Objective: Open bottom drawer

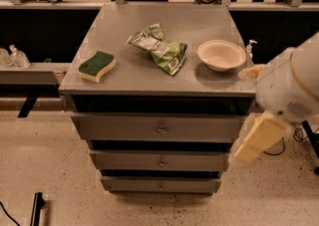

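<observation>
The bottom drawer (160,185) is the lowest of three grey drawers in the cabinet, shut, with a small round knob (160,187) at its centre. The middle drawer (160,161) and the wider top drawer (160,128) sit above it, both shut. My gripper (259,139) is the cream-coloured part hanging below the white arm (291,90) at the right of the cabinet. It is level with the top and middle drawers, just off the cabinet's right edge, well above and to the right of the bottom drawer's knob. It touches nothing.
On the cabinet top (124,78) lie a green-and-yellow sponge (96,65), a green chip bag (159,48) and a white bowl (221,54). A low shelf with bottles (15,56) is at the left. Speckled floor lies in front, with a black bar (36,209) at the lower left.
</observation>
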### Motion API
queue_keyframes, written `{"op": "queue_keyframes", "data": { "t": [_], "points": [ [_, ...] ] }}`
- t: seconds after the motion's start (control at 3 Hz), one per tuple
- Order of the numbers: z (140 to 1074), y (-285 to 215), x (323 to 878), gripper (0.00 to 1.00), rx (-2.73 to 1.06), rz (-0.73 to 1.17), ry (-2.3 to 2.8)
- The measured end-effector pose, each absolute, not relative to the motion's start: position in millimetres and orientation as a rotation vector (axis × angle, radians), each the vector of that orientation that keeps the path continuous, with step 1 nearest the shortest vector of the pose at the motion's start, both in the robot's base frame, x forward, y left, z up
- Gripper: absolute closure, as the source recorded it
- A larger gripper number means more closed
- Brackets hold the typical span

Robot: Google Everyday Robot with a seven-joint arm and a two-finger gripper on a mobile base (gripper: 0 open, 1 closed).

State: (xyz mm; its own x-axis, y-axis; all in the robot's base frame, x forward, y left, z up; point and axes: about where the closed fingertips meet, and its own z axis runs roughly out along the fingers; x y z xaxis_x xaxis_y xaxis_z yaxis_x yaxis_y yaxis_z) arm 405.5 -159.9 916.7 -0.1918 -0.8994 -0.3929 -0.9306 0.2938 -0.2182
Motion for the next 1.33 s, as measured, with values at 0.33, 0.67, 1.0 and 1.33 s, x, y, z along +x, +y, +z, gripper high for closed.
{"op": "queue_keyframes", "data": {
  "t": [0.33, 0.67, 1.0, 1.33],
  "points": [
    [886.1, -142.9, 390.0, 0.00, -1.623, 0.176, 2.061],
    [886.0, -143.5, 389.8, 0.00, -1.620, 0.176, 2.062],
    [873.9, -144.9, 392.4, 0.00, -1.582, 0.187, 2.005],
    [822.0, -145.4, 390.0, 0.00, -1.465, 0.281, 1.936]
  ]
}}
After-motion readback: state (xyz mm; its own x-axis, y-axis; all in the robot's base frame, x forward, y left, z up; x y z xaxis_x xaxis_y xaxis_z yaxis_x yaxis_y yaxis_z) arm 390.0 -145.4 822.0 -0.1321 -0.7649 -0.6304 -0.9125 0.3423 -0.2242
